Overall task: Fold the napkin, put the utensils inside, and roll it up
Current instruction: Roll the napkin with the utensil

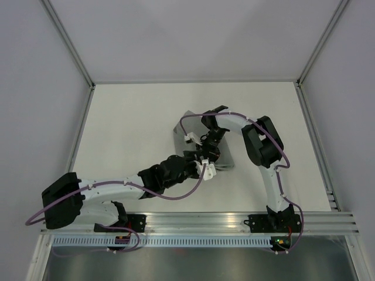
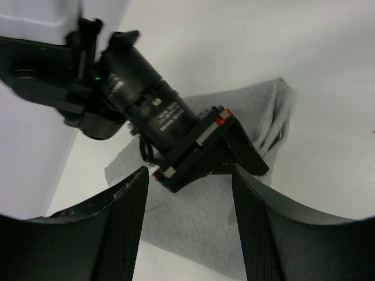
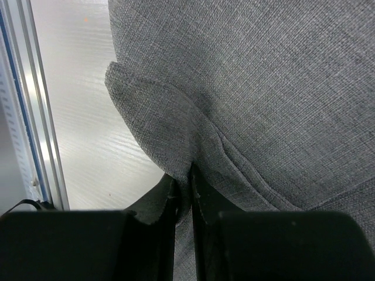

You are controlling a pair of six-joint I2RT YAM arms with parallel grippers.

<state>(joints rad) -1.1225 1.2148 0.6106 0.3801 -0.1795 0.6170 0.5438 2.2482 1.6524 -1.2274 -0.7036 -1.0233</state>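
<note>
Left end effector point(image 2: 188, 178) spread, right end effector point(image 3: 183, 181) pinched, wrists close together

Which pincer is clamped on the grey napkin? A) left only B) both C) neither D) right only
D: the right wrist view shows the right pincer shut on a fold of the napkin, while the left pincer stands open, holding nothing.

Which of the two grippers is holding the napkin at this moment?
The right gripper: it is shut on a fold of the grey napkin. The left gripper stands open above the cloth and grips nothing.
</note>
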